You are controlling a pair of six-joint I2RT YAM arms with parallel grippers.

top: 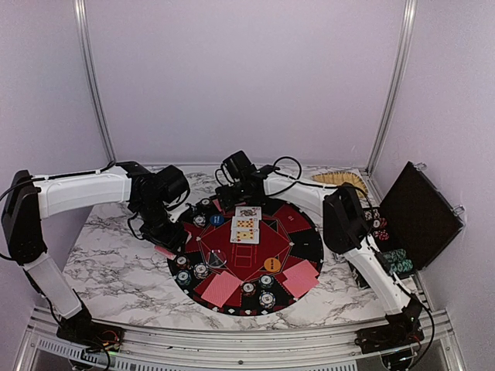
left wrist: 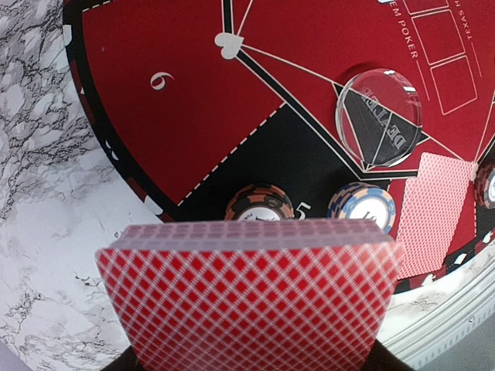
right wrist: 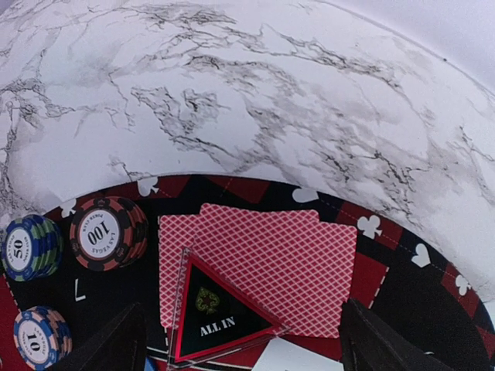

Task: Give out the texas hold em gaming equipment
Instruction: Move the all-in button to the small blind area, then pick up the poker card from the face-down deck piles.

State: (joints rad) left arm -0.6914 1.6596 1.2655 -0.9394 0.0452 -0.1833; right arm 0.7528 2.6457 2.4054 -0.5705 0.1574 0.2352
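The round black-and-red mat (top: 305, 239) carries the texas hold em gaming equipment. My left gripper (top: 165, 236) is at the mat's left rim, shut on a deck of red-backed cards (left wrist: 247, 297) that hides its fingers. Below the deck lie a clear dealer button (left wrist: 379, 117), two chip stacks (left wrist: 259, 205) and a face-down card (left wrist: 433, 212). My right gripper (right wrist: 241, 313) is open at the mat's far edge. Between its fingers (right wrist: 116, 344) a triangular ALL IN marker (right wrist: 216, 317) rests on two face-down cards (right wrist: 286, 247), touching neither finger. Chip stacks (right wrist: 107, 232) stand left of them.
Face-up cards (top: 246, 224) lie at the mat's centre. Face-down pairs (top: 220, 287) and further chip stacks (top: 267, 300) sit at its near rim, with an orange button (top: 271, 264); a blue one (top: 216, 219) lies towards the far rim. An open black case (top: 421, 212) with chips (top: 398, 263) stands at the right.
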